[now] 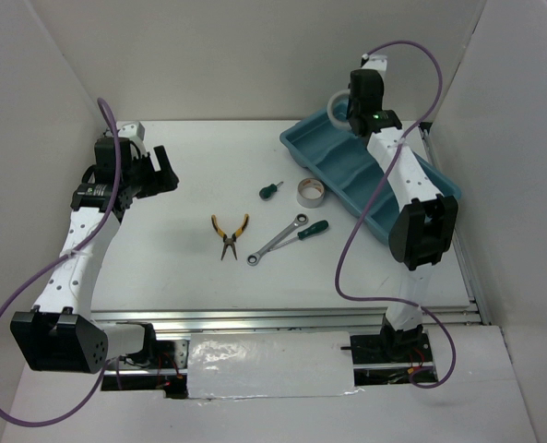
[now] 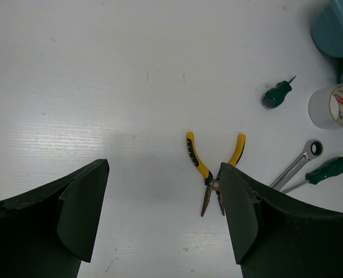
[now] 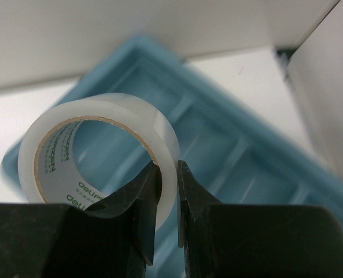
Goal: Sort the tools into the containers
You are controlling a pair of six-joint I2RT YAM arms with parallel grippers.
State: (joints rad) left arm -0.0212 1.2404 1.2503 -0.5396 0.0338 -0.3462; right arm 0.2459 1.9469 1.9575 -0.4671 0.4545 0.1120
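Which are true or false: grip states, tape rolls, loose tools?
1. The right gripper is shut on the white tape roll. True.
2. The left gripper holds the pliers. False: it is open and empty; the pliers lie on the table.
3. Both tape rolls are in the teal tray. False: the greyish tape roll lies on the table, the white one is held over the tray.
4. The wrench lies beside a green screwdriver. True.

White tabletop (image 1: 190,277), plain white enclosure walls (image 1: 255,55), aluminium rail (image 1: 282,318) along near edge, glossy white sheet (image 1: 268,367) below it
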